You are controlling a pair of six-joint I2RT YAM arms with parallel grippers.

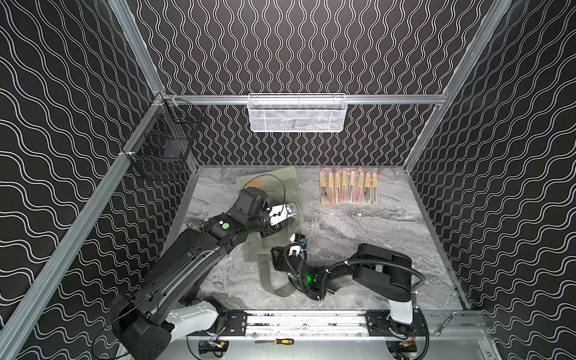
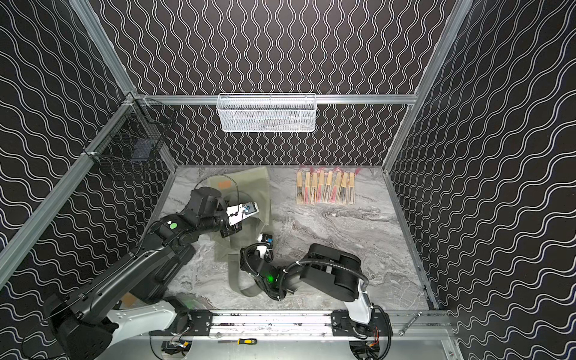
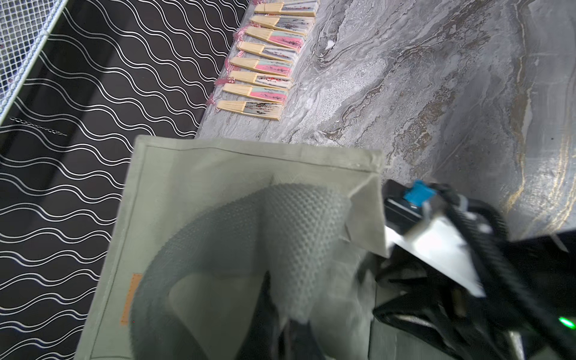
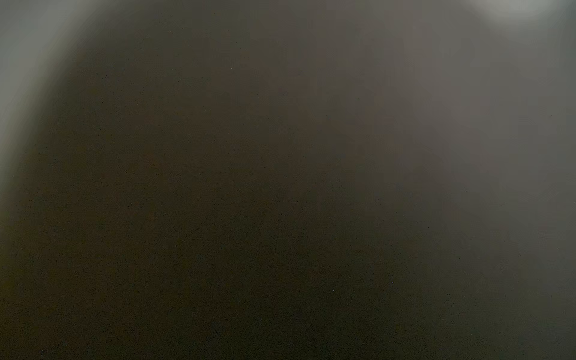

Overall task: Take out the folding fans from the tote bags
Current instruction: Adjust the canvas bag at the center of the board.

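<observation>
The grey-green tote bag (image 1: 280, 180) (image 2: 252, 184) lies left of centre on the marble table, its mouth toward the front. My left gripper (image 1: 274, 233) (image 3: 280, 299) is shut, pinching one of the bag's strap handles above the bag. My right gripper (image 1: 295, 240) (image 2: 265, 240) reaches into the mouth from the front; its fingers are part open and in view and the right wrist view is dark. Several closed folding fans (image 1: 349, 188) (image 2: 325, 188) (image 3: 265, 67) lie in a row at the back right. Nothing shows inside the bag.
The bag's other strap handle trails toward the front beside the right arm. A white mesh basket (image 1: 297, 113) hangs on the back wall. A black wire basket (image 1: 162, 146) hangs on the left wall. A screwdriver (image 1: 282, 341) lies on the front rail.
</observation>
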